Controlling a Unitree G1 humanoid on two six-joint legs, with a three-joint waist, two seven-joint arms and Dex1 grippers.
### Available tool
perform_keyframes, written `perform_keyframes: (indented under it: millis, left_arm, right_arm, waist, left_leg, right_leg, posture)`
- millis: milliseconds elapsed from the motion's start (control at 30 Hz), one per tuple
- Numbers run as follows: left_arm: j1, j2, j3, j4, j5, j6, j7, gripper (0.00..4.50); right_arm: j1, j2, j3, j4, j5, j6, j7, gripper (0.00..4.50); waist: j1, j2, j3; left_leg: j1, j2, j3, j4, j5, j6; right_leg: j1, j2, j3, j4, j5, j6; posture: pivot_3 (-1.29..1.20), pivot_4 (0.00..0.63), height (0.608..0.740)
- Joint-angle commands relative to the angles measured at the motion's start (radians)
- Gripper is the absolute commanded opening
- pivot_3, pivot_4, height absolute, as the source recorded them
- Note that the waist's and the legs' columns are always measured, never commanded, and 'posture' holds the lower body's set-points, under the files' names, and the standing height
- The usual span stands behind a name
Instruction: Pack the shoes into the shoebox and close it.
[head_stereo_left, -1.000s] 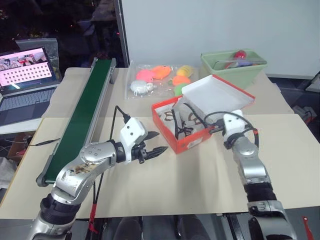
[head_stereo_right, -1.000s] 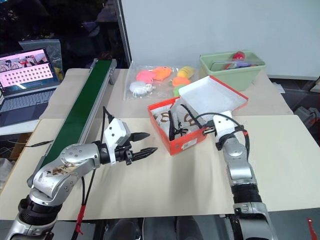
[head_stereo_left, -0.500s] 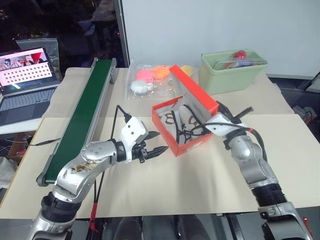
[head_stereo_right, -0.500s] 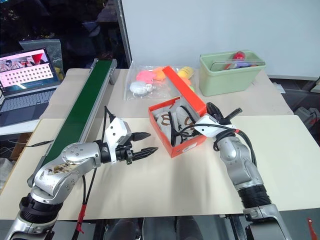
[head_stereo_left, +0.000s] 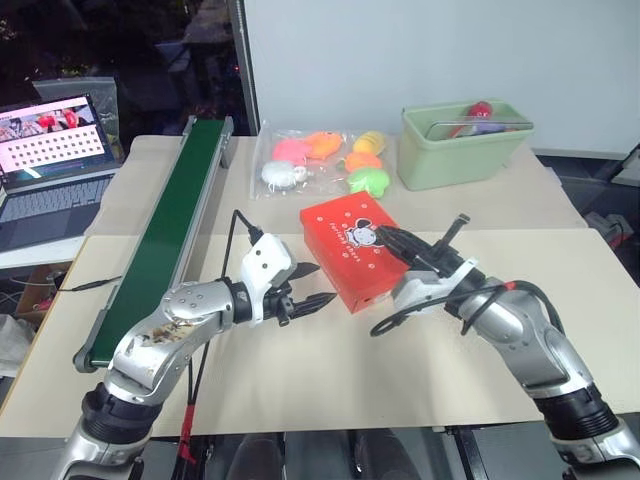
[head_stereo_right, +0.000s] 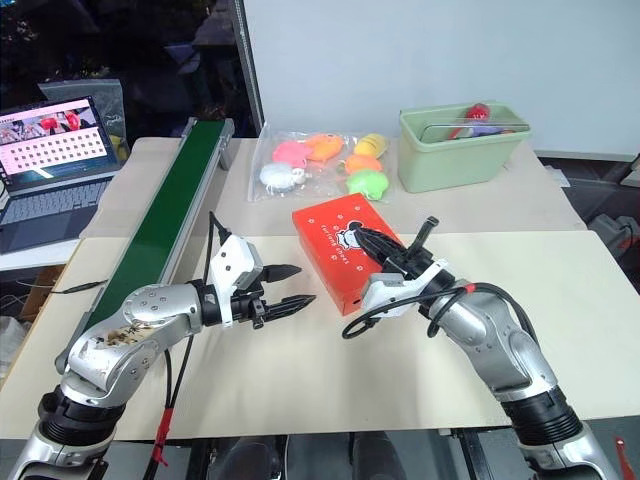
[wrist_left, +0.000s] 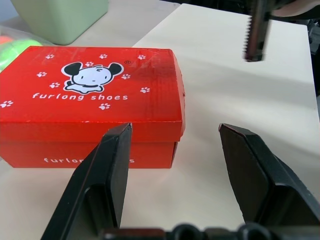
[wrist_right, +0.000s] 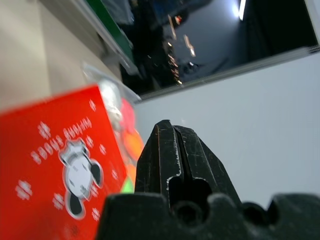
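Head view: shoebox (head_stereo_left: 348, 250) lid down, mid-table; bare tabletop (head_stereo_left: 400, 370) at 6 o'clock of it. Right gripper (head_stereo_left: 392, 241) pinched shut, empty, over the box's 3 o'clock edge.
Left wrist: left gripper (wrist_left: 175, 150) half open, empty, facing the box's near corner.
Right wrist: fingers (wrist_right: 172, 160) together above the lid.

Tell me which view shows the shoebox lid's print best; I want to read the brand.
The left wrist view: the shoebox faces it closely, puppy logo and lettering legible. The eye views show the closed lid small from above; the right wrist view shows it blurred and tilted.
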Motion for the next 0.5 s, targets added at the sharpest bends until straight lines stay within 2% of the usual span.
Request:
perform_keyframes:
  millis: [33,133,200,333,500]
  left_arm:
    - [-0.004,-0.007,0.004,-0.026,0.003,-0.008,0.005,2.93]
    - [-0.003,-0.012,0.008,-0.026,0.006,-0.008,0.016,2.93]
    - [-0.002,-0.012,0.011,-0.026,0.007,-0.009,0.019,2.93]
    - [0.001,-0.003,0.023,-0.025,0.013,-0.019,0.026,2.93]
    - [0.006,0.006,0.032,-0.029,0.014,-0.017,0.026,2.93]
  right_arm:
    - [-0.153,0.143,-0.072,-0.05,0.272,0.439,0.106,0.04]
    - [-0.273,0.294,-0.145,0.01,0.448,0.823,0.094,0.04]
    - [-0.326,0.336,-0.171,0.083,0.469,0.932,0.067,0.04]
    - [-0.346,0.343,-0.1,0.194,0.463,0.973,0.105,0.04]
    - [-0.342,0.343,-0.035,0.268,0.459,0.99,0.141,0.04]
  waist:
    - [-0.006,0.0,0.0]
    - [-0.001,0.0,0.0]
    - [0.002,0.0,0.0]
    - [0.014,0.0,0.0]
    - [0.006,0.0,0.0]
  left_leg:
    - [0.001,0.001,0.001,0.0,0.0,0.0]
    - [0.003,0.002,-0.001,0.0,0.0,0.0]
    - [0.003,0.002,-0.001,0.0,0.0,0.0]
    - [-0.002,0.0,-0.001,0.0,0.0,0.0]
    - [-0.005,0.0,-0.001,-0.001,0.0,0.0]
  right_leg:
    - [0.0,0.0,0.001,0.0,0.001,-0.001]
    - [0.001,0.001,0.0,0.002,0.001,-0.002]
    - [0.001,0.002,-0.001,0.002,0.001,-0.002]
    - [-0.002,0.0,-0.002,0.0,0.0,-0.001]
    - [-0.005,0.0,-0.002,0.0,0.0,-0.001]
  posture:
    - [0.0,0.15,0.729]
    - [0.0,0.15,0.729]
    - [0.0,0.15,0.729]
    - [0.0,0.15,0.729]
    - [0.0,0.15,0.729]
